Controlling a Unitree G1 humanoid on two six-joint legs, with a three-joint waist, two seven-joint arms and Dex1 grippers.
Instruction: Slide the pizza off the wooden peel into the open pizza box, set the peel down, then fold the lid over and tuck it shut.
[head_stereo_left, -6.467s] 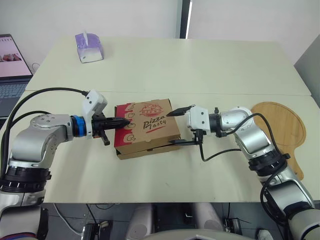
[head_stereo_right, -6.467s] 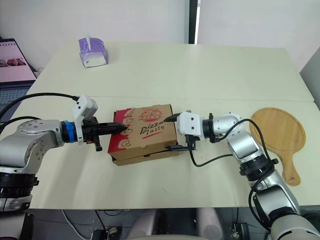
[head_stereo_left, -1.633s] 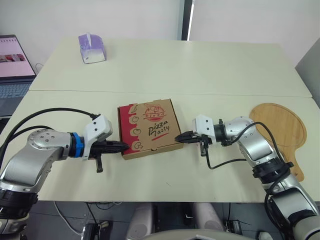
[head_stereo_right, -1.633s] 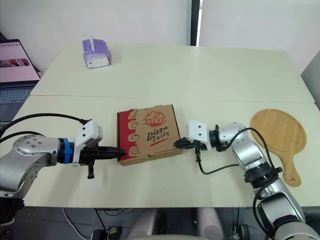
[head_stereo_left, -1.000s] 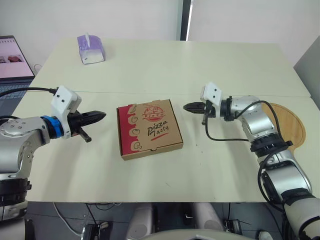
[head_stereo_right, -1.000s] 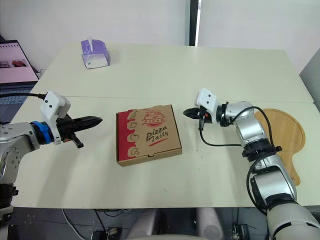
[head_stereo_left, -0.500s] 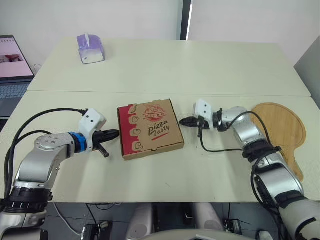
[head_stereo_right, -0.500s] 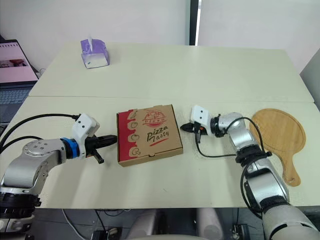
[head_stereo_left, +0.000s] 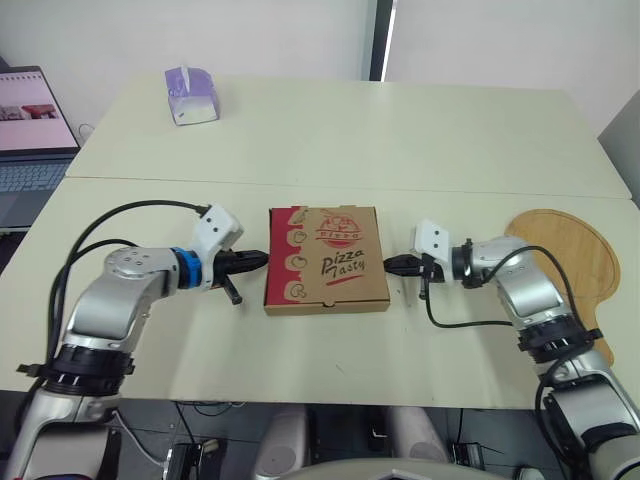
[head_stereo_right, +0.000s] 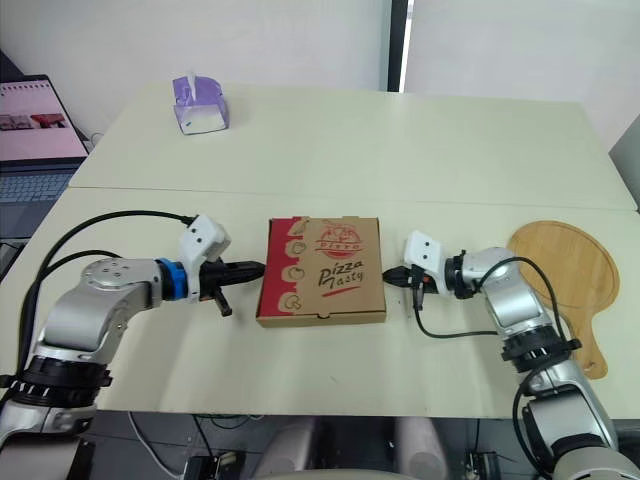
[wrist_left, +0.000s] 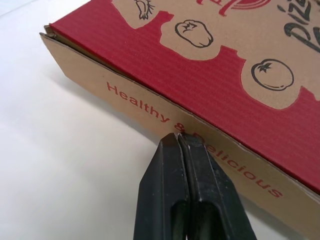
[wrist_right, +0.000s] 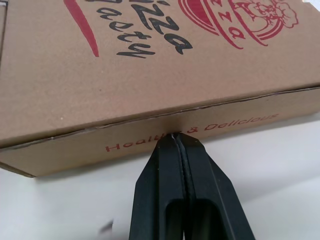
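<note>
Two closed pairs here: left fingers (head_stereo_left: 250, 260) poke the shut box (head_stereo_left: 328, 258) at its 9 o'clock wall, right fingers (head_stereo_left: 397, 265) at 3 o'clock. Peel (head_stereo_left: 565, 255) lies on the desk (head_stereo_left: 400, 140), farther out at 3.

The 2 eye views are looking down and forward from the head, well back, both taking in the table (head_stereo_left: 330, 140) and whole pizza box (head_stereo_left: 328, 262). The 2 wrist views are peering along the left gripper (wrist_left: 178, 136) and right gripper (wrist_right: 174, 135) — very close, facing opposite box walls.
</note>
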